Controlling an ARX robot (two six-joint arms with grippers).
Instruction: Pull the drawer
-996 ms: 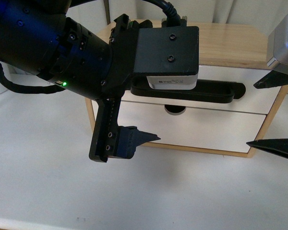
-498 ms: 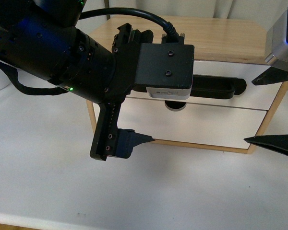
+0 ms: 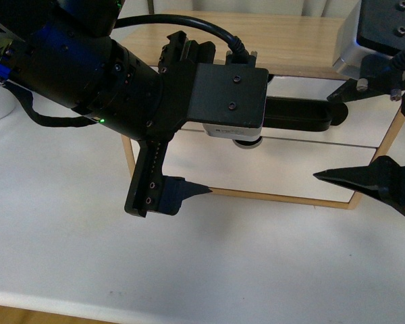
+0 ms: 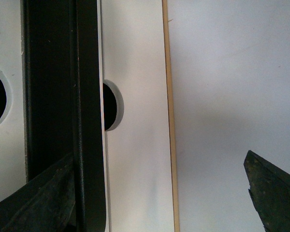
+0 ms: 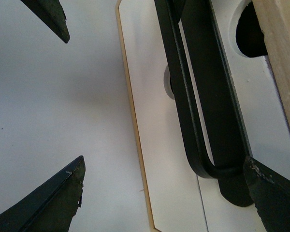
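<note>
The drawer (image 3: pixel 366 129) is the upper white front of a small wooden cabinet, with a long black bar handle (image 3: pixel 302 115) across it. My left gripper (image 4: pixel 158 159) is open in front of the cabinet. One of its fingers (image 4: pixel 38 203) overlaps the handle (image 4: pixel 63 96); the other finger (image 3: pixel 183 193) hangs over the table. My right gripper (image 3: pixel 324 138) is open at the handle's right end (image 5: pixel 232 186), which lies just inside one finger (image 5: pixel 275 195). Neither gripper holds anything.
Below the drawer sits a plain white drawer front (image 3: pixel 290 170) with a semicircular notch (image 3: pixel 246 140) in its top rim. The cabinet's wooden top (image 3: pixel 297 40) and side (image 3: pixel 395 135) frame both fronts. The white table (image 3: pixel 209 263) stretches in front. My left arm (image 3: pixel 74 67) hides the cabinet's left part.
My right gripper has come leftward into view, level with the handle's right end. The left arm has shifted slightly, and the cabinet sits higher in the picture.
</note>
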